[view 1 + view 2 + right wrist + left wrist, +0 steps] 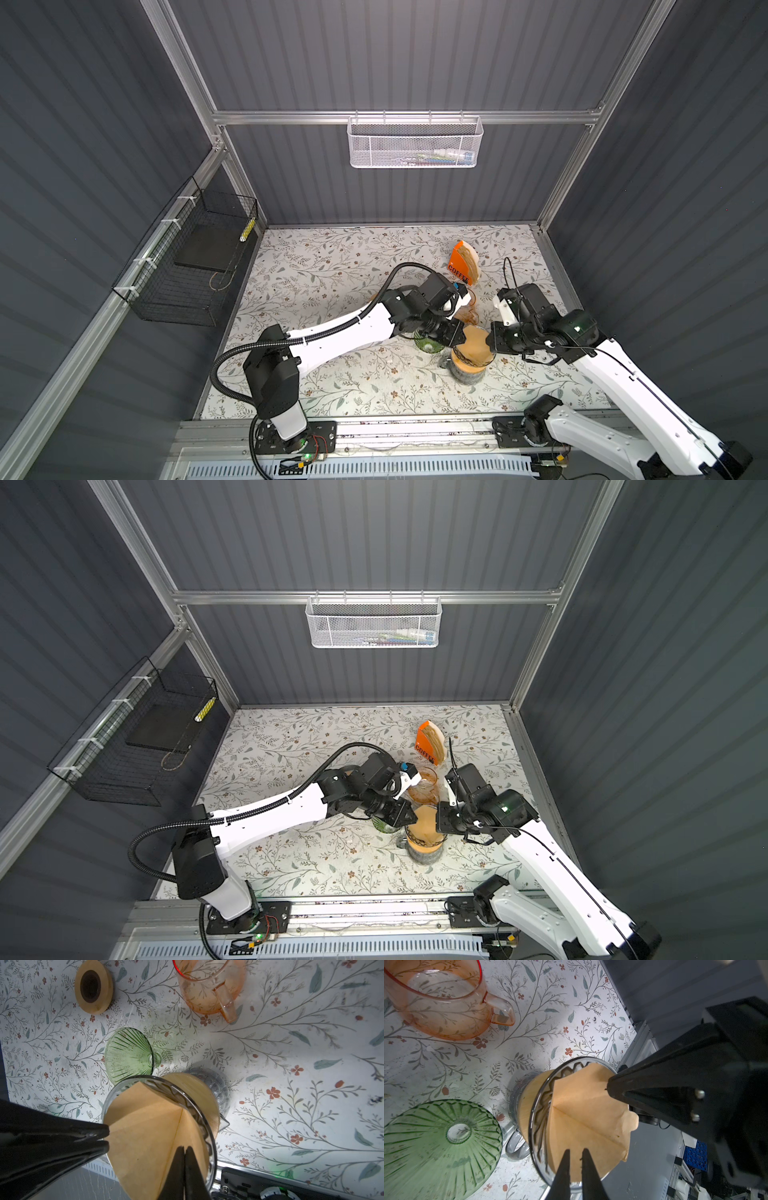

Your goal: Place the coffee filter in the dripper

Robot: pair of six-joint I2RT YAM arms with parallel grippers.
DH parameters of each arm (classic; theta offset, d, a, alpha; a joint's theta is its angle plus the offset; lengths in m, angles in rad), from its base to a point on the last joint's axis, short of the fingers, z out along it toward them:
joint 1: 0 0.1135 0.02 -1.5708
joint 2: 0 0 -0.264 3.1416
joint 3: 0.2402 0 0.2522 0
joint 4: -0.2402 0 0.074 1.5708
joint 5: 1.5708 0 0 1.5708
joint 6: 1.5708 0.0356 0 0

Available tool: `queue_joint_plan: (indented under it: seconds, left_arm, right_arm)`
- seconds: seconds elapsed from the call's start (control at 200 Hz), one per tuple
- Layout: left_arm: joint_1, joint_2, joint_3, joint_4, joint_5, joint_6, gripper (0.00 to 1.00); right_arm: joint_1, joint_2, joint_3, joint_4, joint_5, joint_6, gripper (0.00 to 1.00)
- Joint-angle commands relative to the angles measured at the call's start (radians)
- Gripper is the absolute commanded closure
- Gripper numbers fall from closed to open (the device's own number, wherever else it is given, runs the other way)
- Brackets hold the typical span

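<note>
The brown paper coffee filter (473,345) (583,1109) (145,1126) stands as a cone inside the clear glass dripper (537,1118) (199,1118). The dripper rests on a wooden collar over a grey glass server (467,376). My left gripper (575,1152) (458,338) (108,1136) is pinched on the filter's rim on the left side. From the right, my right gripper (184,1148) (488,341) (608,1086) is shut on the opposite rim, near the fold line. The filter's upper edge rises above the dripper's rim. In a top view the filter (424,825) shows between both grippers.
A green ribbed glass cone (440,1142) (128,1055) lies beside the dripper. A pink glass pitcher (440,1001) (207,987) stands just behind it. A wooden ring (93,987) and an orange COFFEE filter holder (463,264) sit farther back.
</note>
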State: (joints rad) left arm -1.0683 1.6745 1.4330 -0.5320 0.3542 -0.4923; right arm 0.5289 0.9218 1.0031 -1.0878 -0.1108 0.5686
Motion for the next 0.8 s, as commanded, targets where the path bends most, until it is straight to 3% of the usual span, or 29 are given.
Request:
queue_joint_plan:
  seconds: [0.0,0.145,0.35,0.796]
  left_arm:
    - [-0.001,-0.050,0.012,0.011,-0.017,-0.020,0.86]
    - [0.003,-0.062,0.022,0.000,-0.100,-0.025,0.86]
    - [0.048,-0.093,0.011,0.004,-0.126,-0.043,0.86]
    - [0.245,-0.205,-0.133,0.159,-0.117,-0.050,0.86]
  right_arm:
    - [0.005,-0.015,0.039,-0.027,0.018,0.009,0.93]
    - [0.005,-0.023,0.071,-0.030,0.023,0.011,0.92]
    - [0.005,-0.031,0.109,-0.030,0.034,0.010,0.92]
    - [0.006,0.054,0.266,-0.006,0.065,0.008,0.91]
